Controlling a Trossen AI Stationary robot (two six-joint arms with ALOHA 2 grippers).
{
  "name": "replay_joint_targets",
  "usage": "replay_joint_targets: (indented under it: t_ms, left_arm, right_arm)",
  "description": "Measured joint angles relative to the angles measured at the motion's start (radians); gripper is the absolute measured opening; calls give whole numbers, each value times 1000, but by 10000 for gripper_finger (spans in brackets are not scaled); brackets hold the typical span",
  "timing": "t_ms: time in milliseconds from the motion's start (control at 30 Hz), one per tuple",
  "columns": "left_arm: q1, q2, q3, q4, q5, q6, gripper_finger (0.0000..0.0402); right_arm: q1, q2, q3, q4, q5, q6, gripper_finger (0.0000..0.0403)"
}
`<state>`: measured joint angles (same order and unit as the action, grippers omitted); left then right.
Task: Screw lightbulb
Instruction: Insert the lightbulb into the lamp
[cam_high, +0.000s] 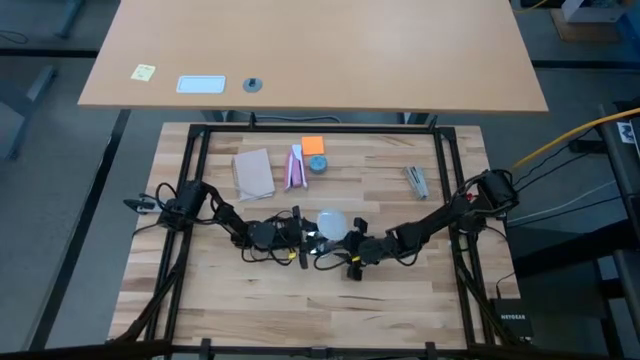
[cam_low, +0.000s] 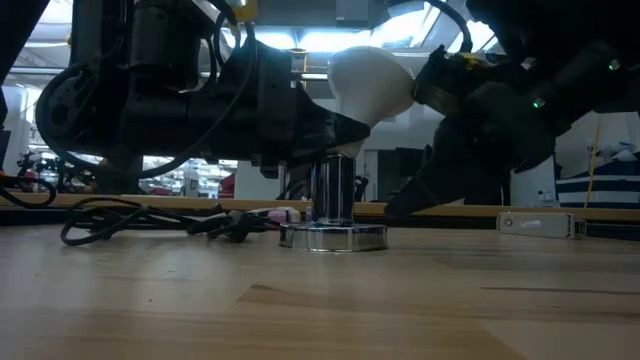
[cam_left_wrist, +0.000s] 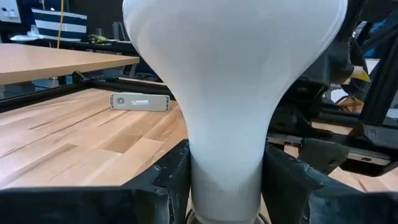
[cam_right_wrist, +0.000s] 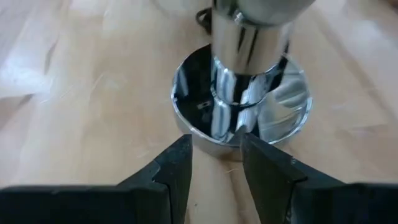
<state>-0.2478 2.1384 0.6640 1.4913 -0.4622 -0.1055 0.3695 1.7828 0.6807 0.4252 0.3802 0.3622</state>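
Observation:
The frosted white lightbulb (cam_low: 368, 82) stands globe up over the chrome socket (cam_low: 333, 198), whose round base disc (cam_right_wrist: 273, 109) rests on the table at mid-table. My left gripper (cam_left_wrist: 225, 180) reaches in level from the table's left and is shut on the bulb. In the low view the bulb leans a little; its lower end is hidden behind the fingers. My right gripper (cam_right_wrist: 216, 155) slants down from the table's right and is open, its fingertips at the near rim of the disc. Whether they touch it, I cannot tell. My left gripper pinches the bulb's narrow neck (cam_left_wrist: 224, 155) between its two fingers (cam_left_wrist: 168, 180), one on each side. The fingers come level from the table's left. The globe rises above them, and the bulb's lower end sits right at the top of the socket's chrome tube.
The socket's thin dark cord (cam_low: 150, 222) lies looped on the table to the left. Farther back lie a pink-and-white packet (cam_high: 296, 168), a tan pad (cam_high: 254, 173), an orange note (cam_high: 313, 145), a small blue round thing (cam_high: 317, 163) and a grey device (cam_high: 417, 180).

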Motion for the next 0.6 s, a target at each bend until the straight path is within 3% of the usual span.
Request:
replay_joint_targets:
  t_ms: [200, 433, 600]
  left_arm:
    - [-1, 0, -1, 3, 0, -6, 147]
    - [-2, 1, -1, 6, 4, 2, 151]
    - [-2, 1, -1, 8, 4, 2, 147]
  right_arm:
    - [-2, -36, 0, -52, 54, -3, 143]
    - [-3, -227, 0, -332, 247, -13, 143]
    - [-3, -375, 0, -395, 387, -75, 143]
